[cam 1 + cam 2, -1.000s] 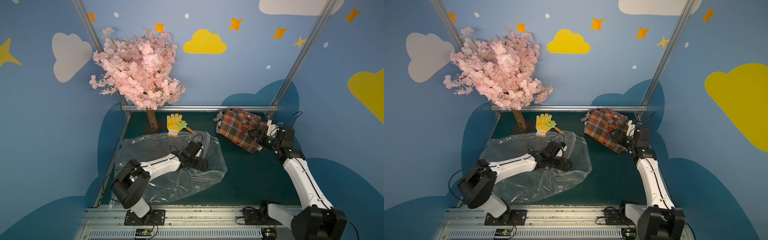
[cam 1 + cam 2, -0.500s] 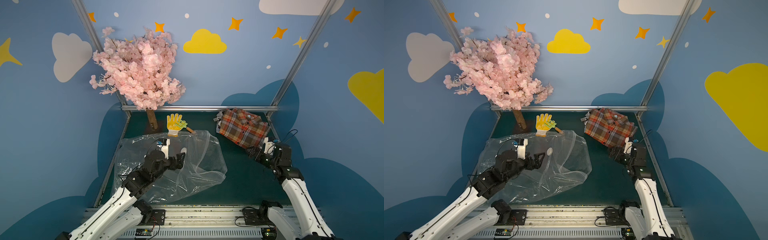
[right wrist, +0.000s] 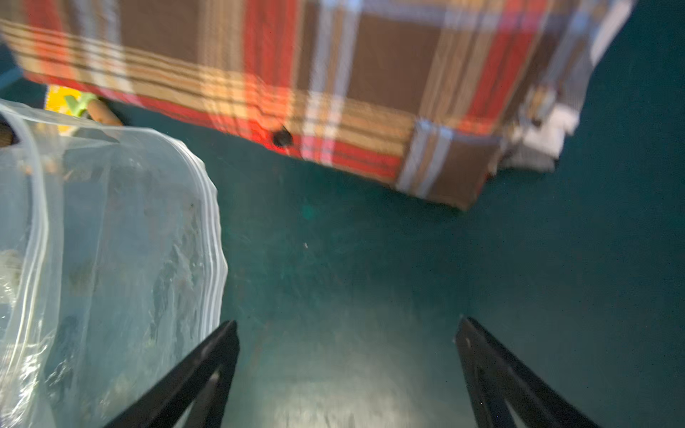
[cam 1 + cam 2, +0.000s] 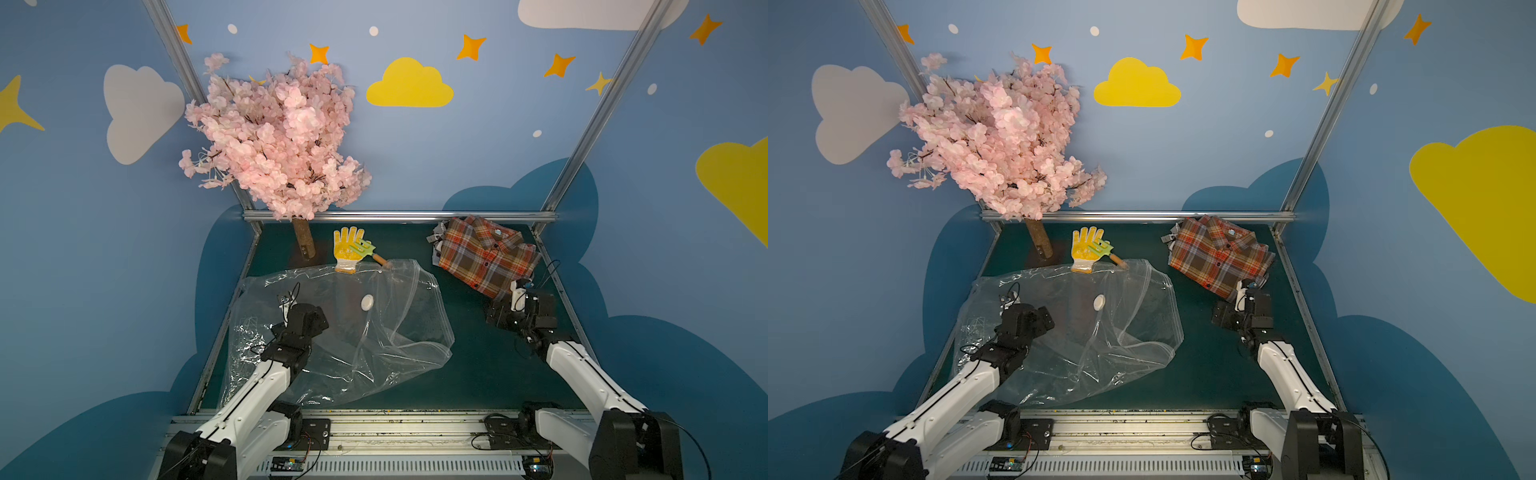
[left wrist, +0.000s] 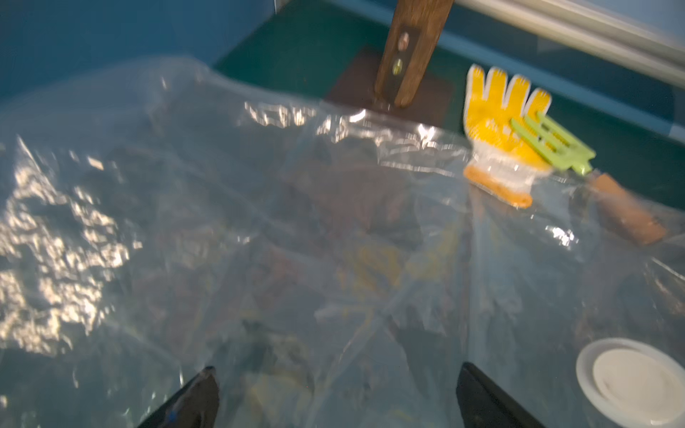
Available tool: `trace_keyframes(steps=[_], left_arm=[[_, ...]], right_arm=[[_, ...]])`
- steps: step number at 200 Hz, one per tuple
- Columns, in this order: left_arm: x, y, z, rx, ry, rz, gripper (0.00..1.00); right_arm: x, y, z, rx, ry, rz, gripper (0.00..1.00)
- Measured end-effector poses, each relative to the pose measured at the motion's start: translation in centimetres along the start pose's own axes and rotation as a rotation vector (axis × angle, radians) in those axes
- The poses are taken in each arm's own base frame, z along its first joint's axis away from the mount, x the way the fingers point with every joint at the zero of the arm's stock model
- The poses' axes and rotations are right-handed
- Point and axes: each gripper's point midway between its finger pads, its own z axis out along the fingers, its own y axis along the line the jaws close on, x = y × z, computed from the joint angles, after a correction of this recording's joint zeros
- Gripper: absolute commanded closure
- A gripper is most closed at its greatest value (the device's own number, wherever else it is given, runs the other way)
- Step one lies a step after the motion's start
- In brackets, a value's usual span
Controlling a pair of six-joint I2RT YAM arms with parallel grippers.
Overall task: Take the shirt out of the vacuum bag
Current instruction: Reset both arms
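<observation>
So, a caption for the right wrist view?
Open jaws face the plaid shirt, lying on the table outside the vacuum bag.

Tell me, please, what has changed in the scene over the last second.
The left gripper drew back from the middle of the bag toward its left side. The right gripper backed away from the near edge of the shirt. Both are open and hold nothing. Shirt, bag and glove lie as before.

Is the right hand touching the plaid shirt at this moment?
Apart. In the right wrist view the open right hand hangs over bare green mat, and a strip of mat shows between it and the plaid shirt.
</observation>
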Motion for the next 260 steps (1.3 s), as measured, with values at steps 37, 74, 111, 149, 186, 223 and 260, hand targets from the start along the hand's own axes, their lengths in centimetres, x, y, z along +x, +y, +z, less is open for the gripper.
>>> trace_keyframes(steps=[37,74,111,149,186,223,260], left_arm=[[-3.1,0.9,0.5,-0.034,-0.209,0.076,0.00],[0.0,2.7,3.6,-0.088,-0.209,0.189,0.00],[-0.3,1.8,6.3,-0.005,-0.243,0.194,0.00],[-0.8,-0.5,7.6,0.123,-0.250,0.219,0.00],[-3.7,-0.9,8.1,0.157,-0.289,0.175,0.00],[-3.6,-1.6,8.3,0.194,-0.272,0.183,0.00],[-3.3,-1.7,8.3,0.203,-0.260,0.187,0.00]], right_arm=[[-0.5,-1.7,1.1,0.074,-0.194,-0.130,0.03],[-0.9,-2.7,4.0,0.109,-0.250,-0.210,0.03],[-1.2,-4.3,6.1,0.166,-0.300,-0.215,0.02],[-4.2,-4.7,6.1,0.189,-0.319,-0.187,0.02],[-4.3,-4.9,6.0,0.190,-0.352,-0.183,0.02],[-4.3,-5.2,5.8,0.211,-0.371,-0.175,0.02],[-4.4,-5.5,5.6,0.238,-0.387,-0.171,0.02]])
